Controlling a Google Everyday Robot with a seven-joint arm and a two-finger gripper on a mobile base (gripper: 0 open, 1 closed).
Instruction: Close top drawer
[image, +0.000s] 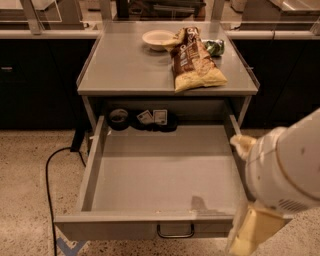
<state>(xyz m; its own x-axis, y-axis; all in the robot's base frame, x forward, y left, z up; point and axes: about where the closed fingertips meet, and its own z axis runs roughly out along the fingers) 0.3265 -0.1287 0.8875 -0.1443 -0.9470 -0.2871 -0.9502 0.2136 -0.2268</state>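
The top drawer (160, 170) stands pulled far out toward me, with its wire loop handle (175, 231) centred on the front and a dark roll (119, 118) and small packets (153, 117) at the back. My gripper (248, 231), cream-coloured below the arm's white housing (287, 167), sits lower right, just beside the drawer's front right corner; I cannot tell how wide it stands or whether it holds anything. On the cabinet top (130, 65) rest a white bowl (158, 39) and a chip bag (194, 62).
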